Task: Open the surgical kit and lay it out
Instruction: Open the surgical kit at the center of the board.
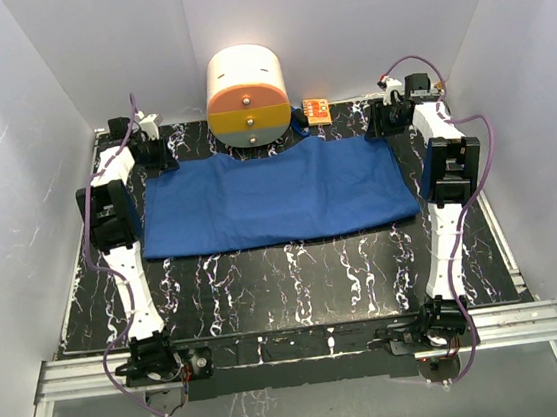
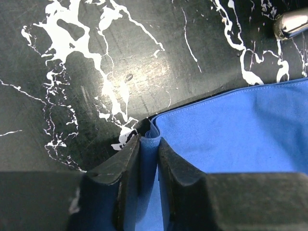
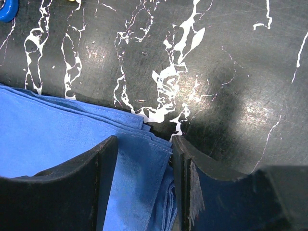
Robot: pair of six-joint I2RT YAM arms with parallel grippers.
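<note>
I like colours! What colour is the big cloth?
The cloth is plain royal blue all over; the top camera shows it best.

We note even, diffuse overhead light — soft glare on the black tabletop (image 3: 250, 113), right of centre; lower edges blurred.

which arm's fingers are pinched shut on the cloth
The left arm's fingers, clamped on a fold of the blue cloth; the right arm's fingers stand apart astride it.
</note>
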